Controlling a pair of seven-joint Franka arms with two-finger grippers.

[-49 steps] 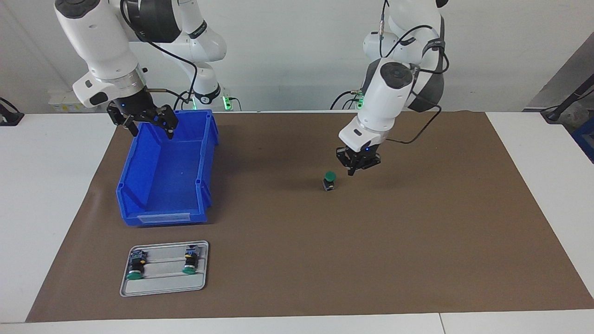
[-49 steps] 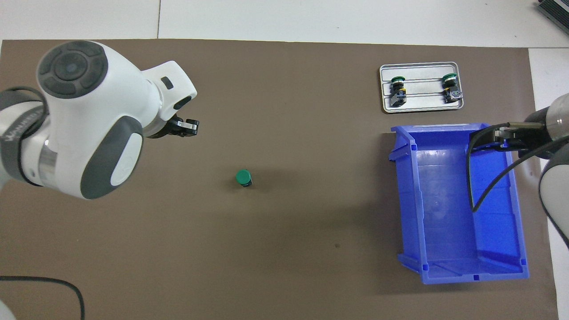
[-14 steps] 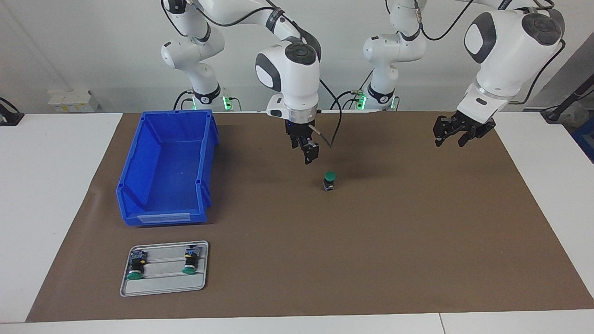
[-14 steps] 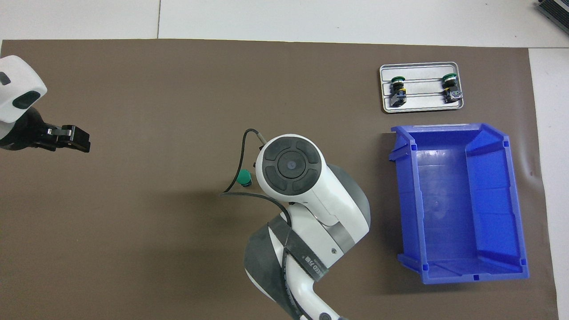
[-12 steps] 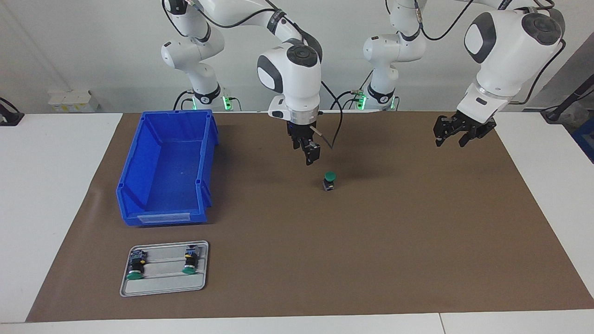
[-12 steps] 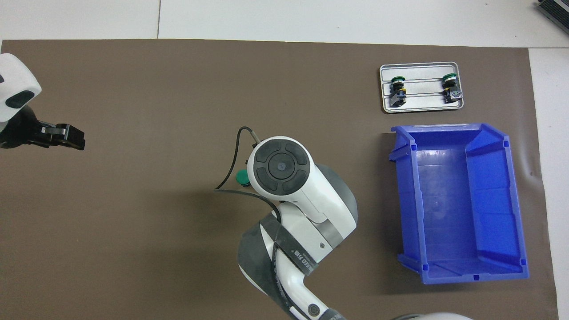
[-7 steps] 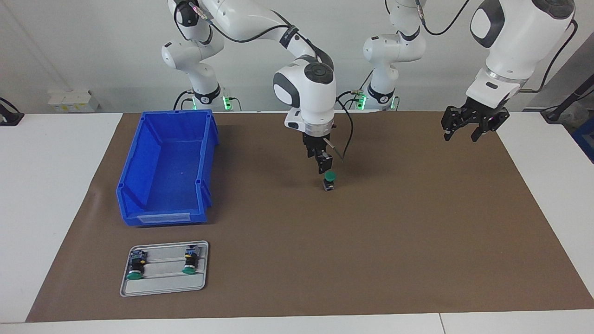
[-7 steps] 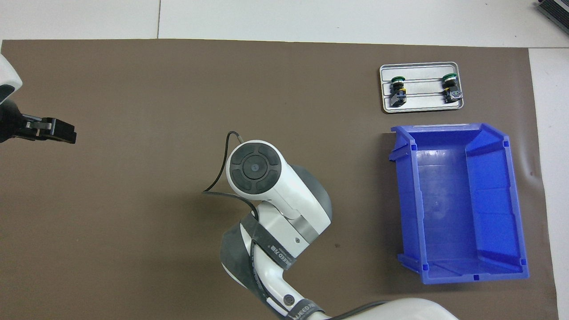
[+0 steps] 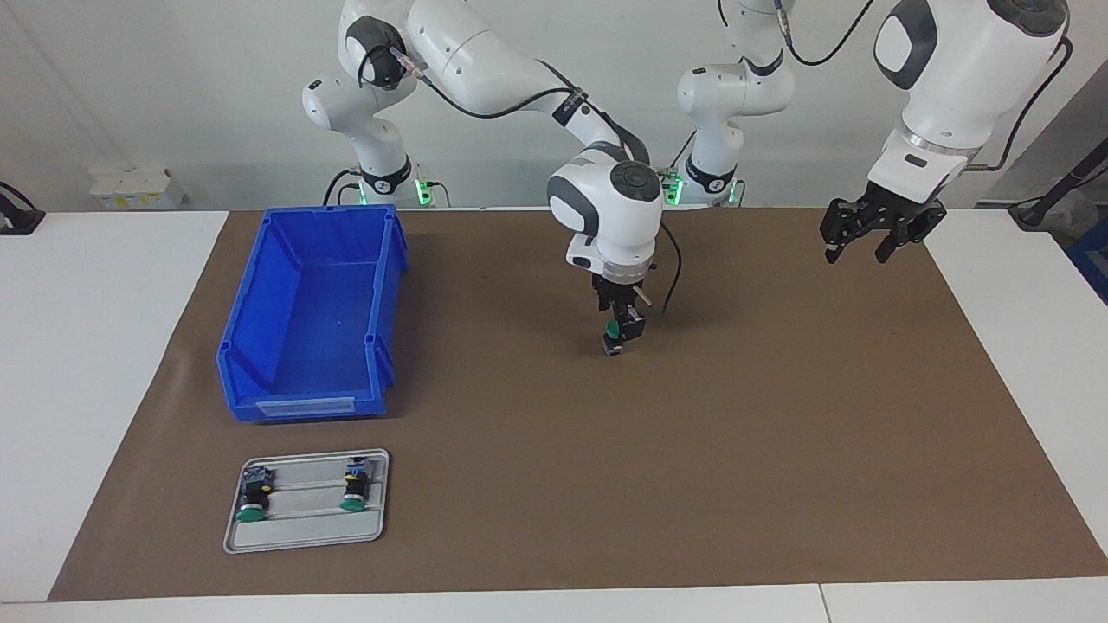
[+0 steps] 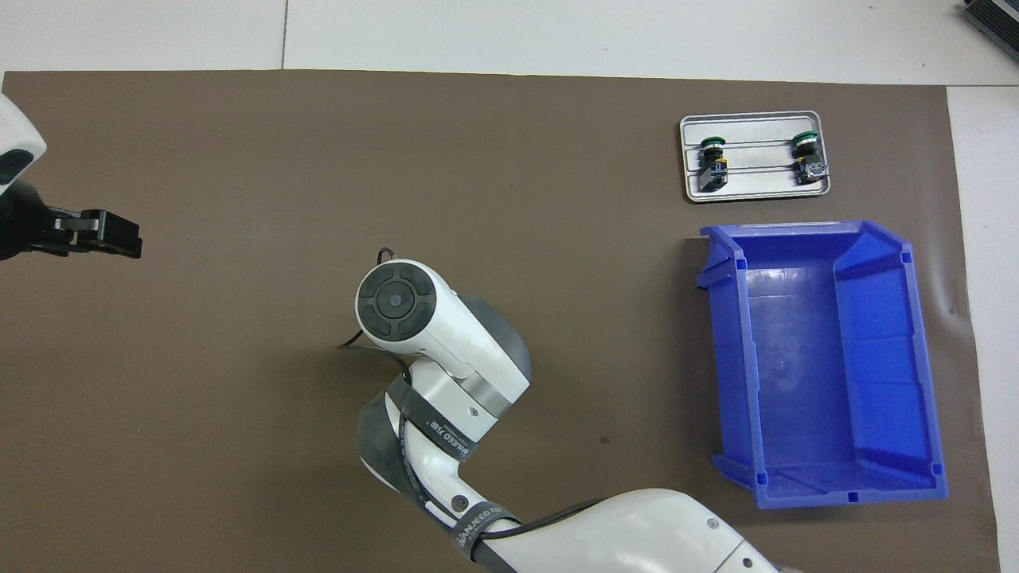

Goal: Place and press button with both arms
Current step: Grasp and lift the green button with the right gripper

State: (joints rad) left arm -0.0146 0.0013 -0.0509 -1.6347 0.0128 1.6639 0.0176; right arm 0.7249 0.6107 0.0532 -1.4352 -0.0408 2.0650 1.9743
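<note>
- The brown mat (image 9: 779,450) covers most of the white table (image 9: 86,346) and fills the middle of both views.
- The right arm (image 9: 485,61) enters the facing view at upper left and bends down to the centre of the frame; in the overhead view it rises from the bottom edge and its wrist (image 10: 406,310) hides what lies under it.
- The left arm (image 9: 961,69) hangs in the upper right corner of the facing view and waits there, only its tip showing at the left edge of the overhead view.
- The blue bin (image 9: 312,311) sits empty at centre left of the facing view and at the right of the overhead view (image 10: 820,358).
- The grey tray (image 9: 307,500) lies at lower left of the facing view, below the bin, with two spare buttons (image 9: 253,497) lying on their sides in it, caps toward the bottom of the frame.
- The left gripper (image 9: 874,232) hovers over the mat's upper right corner in the facing view, its fingers apart and holding nothing.
- The right gripper (image 9: 625,327) points straight down at the frame's centre, right on the button; whether its fingers are apart or together I cannot tell.
- The button (image 9: 613,343) stands upright on the mat at the centre of the facing view, its green cap partly covered by the right gripper's tip, only the dark base clear below.
</note>
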